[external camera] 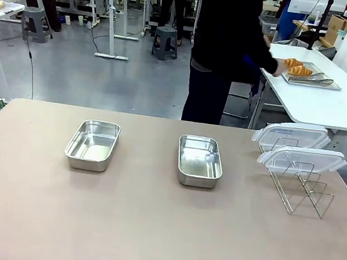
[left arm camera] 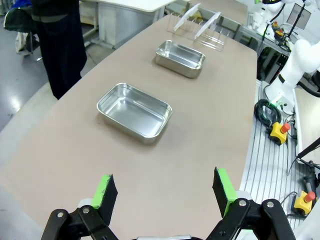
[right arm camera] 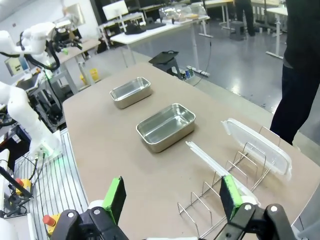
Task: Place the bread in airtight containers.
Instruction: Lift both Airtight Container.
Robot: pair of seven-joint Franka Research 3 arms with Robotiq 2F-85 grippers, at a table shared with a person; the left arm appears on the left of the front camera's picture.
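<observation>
Two steel tins [external camera: 92,144] [external camera: 200,160] — lids [external camera: 292,136] on rack [external camera: 303,185]

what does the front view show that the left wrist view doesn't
Front adds: the two croissants on a tray on the far white table, the person's hand at them. Left wrist adds: the left gripper, jaws open above bare tabletop, and a yellow stop box. Shared: left tin, right tin, both empty, clear lids in the wire rack.

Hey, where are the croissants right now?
Front view, far right: the croissants sit on a metal tray on the white side table beyond the main table, beside the person's hand.
</observation>
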